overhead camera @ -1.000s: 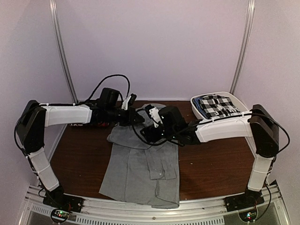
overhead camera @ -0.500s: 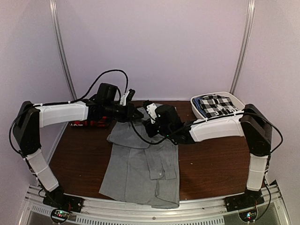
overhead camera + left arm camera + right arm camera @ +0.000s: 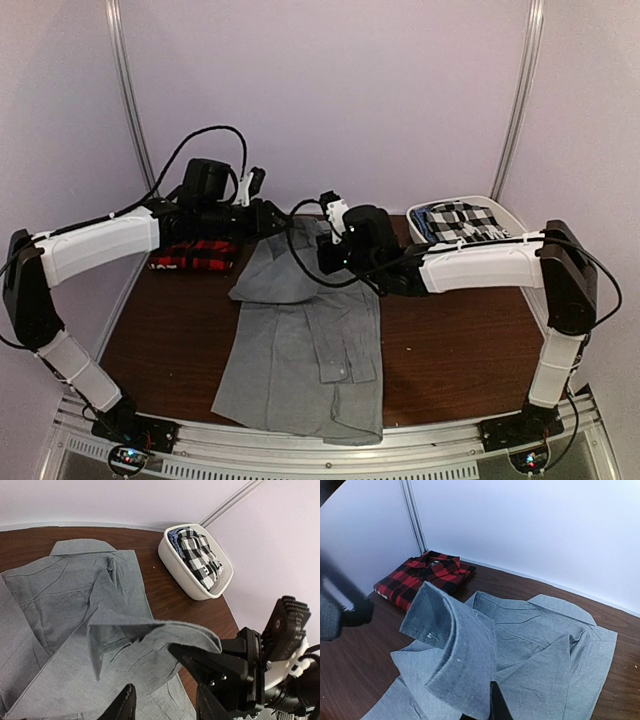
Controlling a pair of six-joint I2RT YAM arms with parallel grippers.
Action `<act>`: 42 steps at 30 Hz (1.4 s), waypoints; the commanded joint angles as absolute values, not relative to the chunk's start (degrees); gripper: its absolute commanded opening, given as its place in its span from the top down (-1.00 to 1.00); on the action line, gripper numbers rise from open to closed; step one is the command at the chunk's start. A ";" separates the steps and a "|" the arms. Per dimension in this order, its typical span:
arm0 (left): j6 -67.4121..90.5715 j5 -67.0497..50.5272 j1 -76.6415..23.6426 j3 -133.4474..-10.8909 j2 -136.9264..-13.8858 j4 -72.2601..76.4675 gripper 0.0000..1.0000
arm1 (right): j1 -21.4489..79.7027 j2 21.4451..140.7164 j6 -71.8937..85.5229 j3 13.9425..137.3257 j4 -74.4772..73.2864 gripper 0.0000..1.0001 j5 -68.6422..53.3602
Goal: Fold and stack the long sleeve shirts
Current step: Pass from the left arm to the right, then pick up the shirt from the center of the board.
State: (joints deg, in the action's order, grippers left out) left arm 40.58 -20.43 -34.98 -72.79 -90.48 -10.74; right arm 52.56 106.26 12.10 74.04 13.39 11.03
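Since the earlier frames, the left arm has risen and swung back toward the rear left of the table (image 3: 450, 350). Its fingers have parted, and the right fingers have closed.

Left fingers (image 3: 125, 706): apart, nothing between them, held above the grey shirt (image 3: 300, 350).

Right fingers (image 3: 200, 667): together, clamped on a sleeve of the grey shirt near the cuff. The cuff end is raised off the shirt body and drapes over the fingers.

The grey shirt lies spread on the table, collar toward the rear wall and hem at the near edge between the arm bases. The red-and-black plaid shirt (image 3: 195, 255) lies folded at the rear left, just beside the grey shirt's shoulder. A white bin (image 3: 192, 587) at the rear right holds black-and-white checked cloth (image 3: 197, 555).
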 commanded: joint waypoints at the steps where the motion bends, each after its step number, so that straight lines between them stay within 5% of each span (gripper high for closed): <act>1: 41.44 -14.48 -35.11 -70.09 -85.58 -16.51 0.14 | 50.52 103.18 14.24 76.56 11.85 1.00 11.34; 18: 52.90 -6.58 -40.21 -36.78 -64.61 -29.89 0.14 | 44.29 105.68 12.48 92.43 9.24 1.00 0.28; 42: 76.30 0.12 -67.54 -26.89 -64.43 -40.44 0.18 | 37.09 107.41 14.41 100.09 10.55 1.00 -14.22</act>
State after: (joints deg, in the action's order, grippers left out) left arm 72.90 -0.75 -66.26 -27.38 -63.35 -40.36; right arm 37.65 106.74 13.61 97.36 9.61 -11.33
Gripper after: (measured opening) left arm 0.422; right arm 0.017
